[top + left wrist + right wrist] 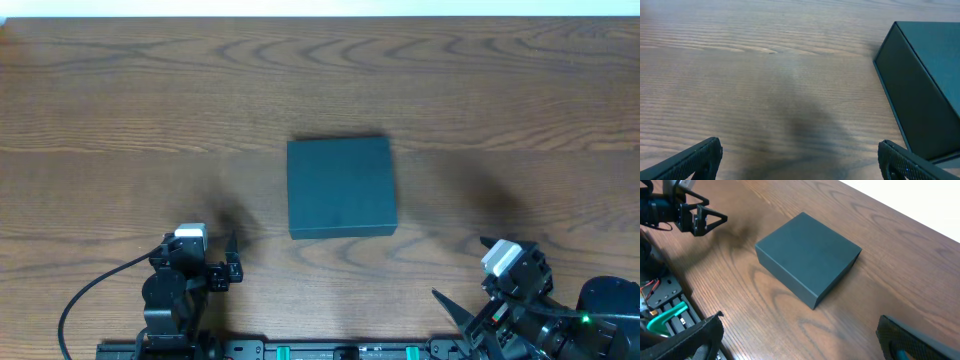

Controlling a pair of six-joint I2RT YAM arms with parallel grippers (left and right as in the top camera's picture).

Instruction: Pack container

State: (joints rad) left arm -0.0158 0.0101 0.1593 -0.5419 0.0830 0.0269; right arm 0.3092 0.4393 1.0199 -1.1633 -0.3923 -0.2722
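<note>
Jaws of the left gripper [233,262] are seen spread wide, with nothing between them. In the left wrist view only bare wood grain lies between its two dark fingers [695,162]. The right gripper [462,270] is likewise spread wide and empty, and its black fingertips [700,335] frame open table in the right wrist view. Both grippers are positioned at the near edge, one at near left and the other at near right, well apart from each other. A black cable [75,305] is looped from the left gripper's wrist toward the near edge.

The container [341,187] is located at about the centre of the table, between the two grippers and farther out than both. It is touched by neither. It is recorded as a matte, dark teal, roughly square box with crisp edges and flat, plain faces, and its lid is shut flush. From the left wrist it is seen at the far right, with one upright side wall and part of the flat top showing.

The table [120,120] is a smooth brown surface with wavy wood grain. Soft shadows are cast on it beside the grippers.
</note>
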